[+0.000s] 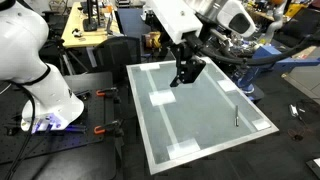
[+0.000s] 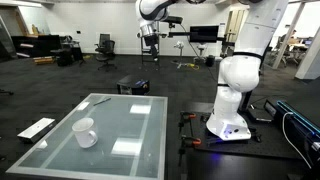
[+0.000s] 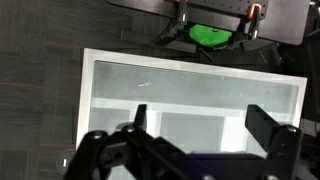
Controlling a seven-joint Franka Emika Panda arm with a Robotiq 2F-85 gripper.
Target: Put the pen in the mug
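The white mug (image 2: 85, 132) stands upright on the glass tabletop (image 2: 130, 125), near its front left corner. The thin dark pen (image 2: 100, 100) lies flat near the table's far left edge, apart from the mug. It also shows in an exterior view (image 1: 237, 117) near the right edge of the tabletop (image 1: 200, 120). My gripper (image 1: 185, 75) hangs high above the table, open and empty; it also shows in an exterior view (image 2: 150, 42). In the wrist view its two dark fingers (image 3: 205, 120) are spread over the glass. The mug is not seen there.
The white robot base (image 2: 235, 100) stands beside the table, with red clamps (image 1: 100, 130) on the edge of its black bench. A black box (image 2: 133, 86) sits on the floor behind the table. A flat white item (image 2: 37, 128) lies left of it. A green object (image 3: 210, 35) lies beyond the table.
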